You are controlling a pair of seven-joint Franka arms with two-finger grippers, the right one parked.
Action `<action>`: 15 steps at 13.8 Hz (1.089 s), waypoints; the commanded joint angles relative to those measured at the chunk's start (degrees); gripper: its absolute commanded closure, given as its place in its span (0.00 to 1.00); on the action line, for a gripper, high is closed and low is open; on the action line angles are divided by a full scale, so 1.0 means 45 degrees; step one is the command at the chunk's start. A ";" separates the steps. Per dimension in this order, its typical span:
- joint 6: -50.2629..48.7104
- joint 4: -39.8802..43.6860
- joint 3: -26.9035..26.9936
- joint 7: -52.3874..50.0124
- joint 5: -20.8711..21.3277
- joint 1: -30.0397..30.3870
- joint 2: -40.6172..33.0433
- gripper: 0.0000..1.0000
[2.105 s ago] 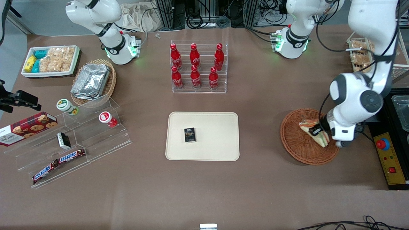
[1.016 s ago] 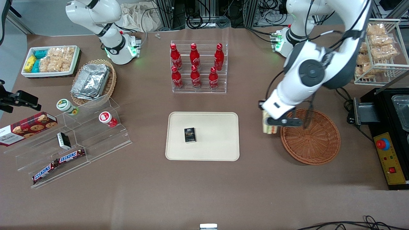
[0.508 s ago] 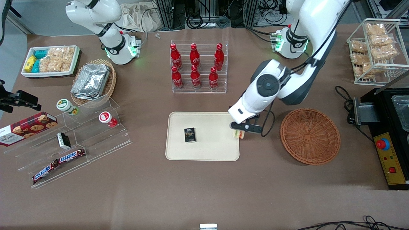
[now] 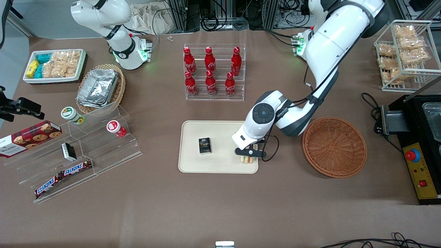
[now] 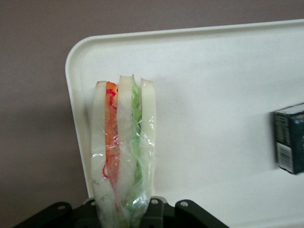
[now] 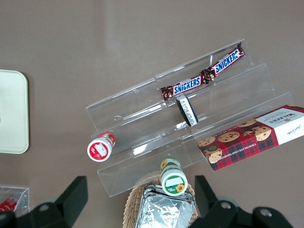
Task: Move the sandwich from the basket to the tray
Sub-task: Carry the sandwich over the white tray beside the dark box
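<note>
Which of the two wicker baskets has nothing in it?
The round reddish-brown basket near the tray; the paler oval basket holds foil trays. The end effector holds the sandwich over the tray.

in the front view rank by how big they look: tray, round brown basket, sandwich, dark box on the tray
1. tray, largest
2. basket
3. dark box
4. sandwich, smallest as seen, but the pincer gripping it over the tray's corner covers most of it, so its place against the box is unsure.

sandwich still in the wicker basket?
No. The sandwich is gripped by the left gripper over a corner of the tray; the round basket holds nothing.
</note>
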 commanded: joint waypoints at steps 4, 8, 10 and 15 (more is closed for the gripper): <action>-0.0043 0.0299 0.0046 -0.0456 0.0440 -0.0140 0.0202 0.86; -0.0101 0.0299 0.0066 -0.1062 0.0518 -0.0101 0.0047 0.00; -0.0645 0.0279 0.0046 -0.1081 0.0363 -0.0023 -0.0750 0.00; -0.2422 0.0435 0.0260 -0.0731 -0.1042 0.0075 -0.3504 0.00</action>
